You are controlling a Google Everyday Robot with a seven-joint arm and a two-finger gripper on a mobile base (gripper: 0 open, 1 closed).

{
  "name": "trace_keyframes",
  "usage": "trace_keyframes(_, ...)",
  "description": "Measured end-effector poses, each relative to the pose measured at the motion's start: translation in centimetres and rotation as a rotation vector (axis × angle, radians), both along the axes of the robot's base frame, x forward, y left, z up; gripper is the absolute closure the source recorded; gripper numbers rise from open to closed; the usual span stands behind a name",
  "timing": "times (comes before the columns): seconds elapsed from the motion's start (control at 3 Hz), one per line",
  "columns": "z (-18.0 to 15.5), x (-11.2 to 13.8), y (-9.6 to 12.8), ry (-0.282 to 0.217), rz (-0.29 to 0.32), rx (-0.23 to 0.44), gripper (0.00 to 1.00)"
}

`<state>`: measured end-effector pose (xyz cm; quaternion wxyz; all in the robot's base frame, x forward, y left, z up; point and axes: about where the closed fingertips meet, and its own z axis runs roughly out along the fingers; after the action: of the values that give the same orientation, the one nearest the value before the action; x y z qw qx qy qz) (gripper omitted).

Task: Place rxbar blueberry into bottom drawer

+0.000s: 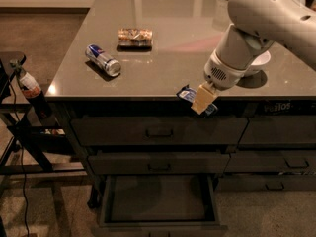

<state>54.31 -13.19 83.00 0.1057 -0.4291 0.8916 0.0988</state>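
The rxbar blueberry [188, 95], a dark blue glossy wrapper with pale marks, is held in my gripper [202, 100] just past the front edge of the countertop, in front of the top drawer. The gripper's tan fingers [203, 98] are shut on the bar, which sticks out left and right of them. The bottom drawer [159, 199] stands pulled open below, wide with a flat dark inside; it lies under and a little left of the gripper.
On the grey countertop [163, 38] lie a blue-silver drink can [102, 60] and a brown-gold snack packet [135, 37]. A white bowl [256, 61] sits behind my arm. Two closed drawers [159, 131] are above the open one. A dark stand with a bottle [29, 88] is at left.
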Motion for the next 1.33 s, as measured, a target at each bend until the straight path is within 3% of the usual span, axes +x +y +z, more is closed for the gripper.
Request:
trace_keyframes(0.33, 0.0, 0.0, 0.0, 0.002, 0.000, 0.000, 1.00)
trace_keyframes(0.67, -0.3, -2.3, -0.8, 0.038, -0.028, -0.006, 1.00)
trace_keyframes(1.33, -2.1, -9.6, -2.6, 0.156, -0.145, 0.025, 1.00)
